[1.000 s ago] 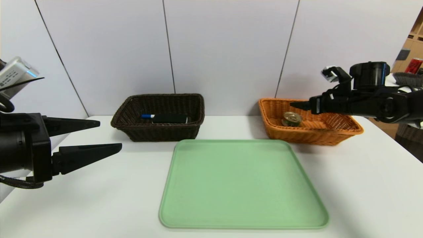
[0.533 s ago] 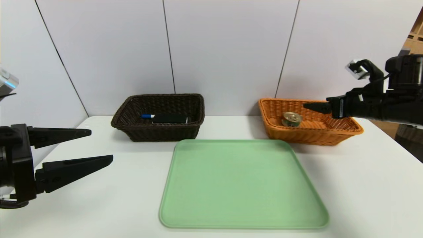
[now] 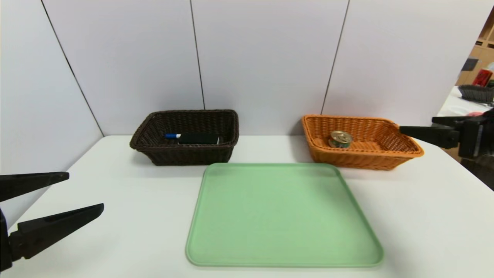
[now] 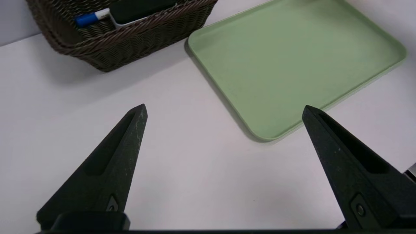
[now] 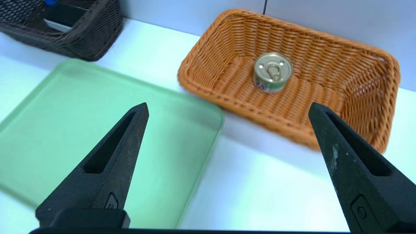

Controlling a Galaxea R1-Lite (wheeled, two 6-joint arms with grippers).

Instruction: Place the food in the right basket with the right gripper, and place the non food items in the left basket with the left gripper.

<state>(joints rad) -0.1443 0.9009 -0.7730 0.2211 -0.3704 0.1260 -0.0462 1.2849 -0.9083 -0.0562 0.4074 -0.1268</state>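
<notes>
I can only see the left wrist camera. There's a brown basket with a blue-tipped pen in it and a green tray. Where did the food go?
Observer: The tin can sits upright inside the orange basket, which your view does not reach.
Operator: Is the other claw holding it?
Observer: No. The right gripper is open and empty, on the near side of that basket and clear of it.
Operator: What's the black thing next to my pen?
Observer: The head view shows the whiteboard eraser lying beside the marker in the brown basket.
Operator: Is anything on the tray's far end?
Observer: The green tray holds nothing.
</notes>
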